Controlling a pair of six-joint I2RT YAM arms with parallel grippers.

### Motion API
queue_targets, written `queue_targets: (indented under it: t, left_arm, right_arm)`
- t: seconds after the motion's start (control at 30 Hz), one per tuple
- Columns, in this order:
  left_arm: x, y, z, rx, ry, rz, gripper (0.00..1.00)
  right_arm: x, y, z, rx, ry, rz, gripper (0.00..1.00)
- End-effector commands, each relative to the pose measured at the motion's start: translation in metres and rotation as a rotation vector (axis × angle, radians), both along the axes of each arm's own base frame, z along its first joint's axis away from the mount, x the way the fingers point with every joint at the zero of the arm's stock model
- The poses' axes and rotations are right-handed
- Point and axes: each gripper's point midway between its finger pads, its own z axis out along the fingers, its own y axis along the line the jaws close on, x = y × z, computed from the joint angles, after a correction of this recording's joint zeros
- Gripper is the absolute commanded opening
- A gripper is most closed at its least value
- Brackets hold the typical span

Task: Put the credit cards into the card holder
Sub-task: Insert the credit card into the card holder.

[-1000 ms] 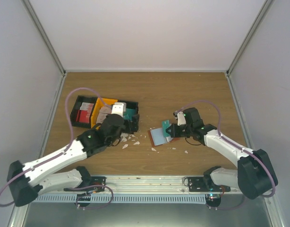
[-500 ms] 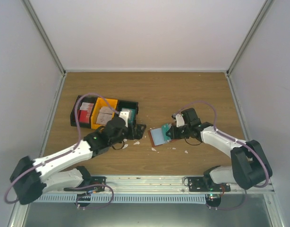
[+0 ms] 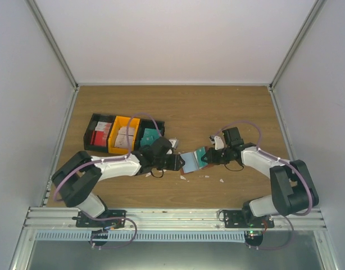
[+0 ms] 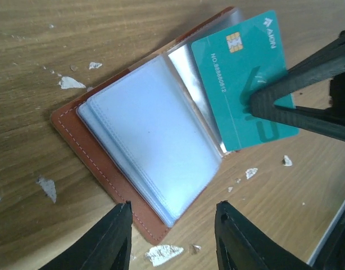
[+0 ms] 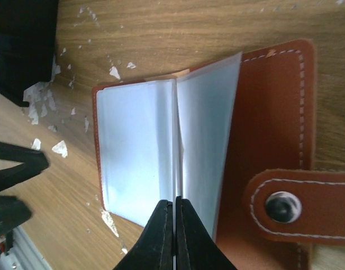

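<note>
Card holder lies open on the wooden table, about the middle of the overhead frame, with its clear sleeves fanned up and its snap tab off to one side. A teal card sits tilted over the holder's upper right corner in the left wrist view. Its long edge is against the sleeves, and as far as I can tell it is not seated in any pocket. The step in hand looks like feeding this card into a sleeve. Next, I'd judge, the card's edge must be lined up with a pocket mouth and pushed along it while the holder is kept from sliding.

The right gripper has its fingers pressed together on that card. The left gripper hangs over the holder's lower edge, jaws apart with nothing between them. Whether they touch the leather I cannot tell. White scraps litter the wood, and bins sit at centre left overhead.
</note>
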Motion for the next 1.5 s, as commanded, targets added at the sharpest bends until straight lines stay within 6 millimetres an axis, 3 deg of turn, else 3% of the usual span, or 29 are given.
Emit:
queue_targets:
  t: [0.0, 0.23, 0.4, 0.83, 1.47]
  left_arm:
    - [0.011, -0.015, -0.001, -0.029, 0.009, -0.016, 0.42]
    - [0.014, -0.001, -0.032, 0.082, 0.064, 0.039, 0.41]
    - [0.014, 0.004, -0.043, 0.131, 0.084, 0.045, 0.36]
    - [0.016, 0.008, -0.061, 0.217, 0.102, 0.030, 0.23]
    - [0.015, 0.010, -0.071, 0.246, 0.102, 0.012, 0.19]
  right_arm:
    - [0.002, 0.011, 0.010, 0.084, 0.005, 0.043, 0.01]
    - [-0.002, 0.013, 0.000, 0.101, 0.051, 0.043, 0.01]
    - [-0.001, 0.011, -0.008, 0.083, 0.068, 0.029, 0.01]
    - [-0.001, 0.019, -0.014, 0.147, 0.123, -0.003, 0.01]
    - [-0.008, 0.026, -0.036, 0.161, 0.188, -0.012, 0.02]
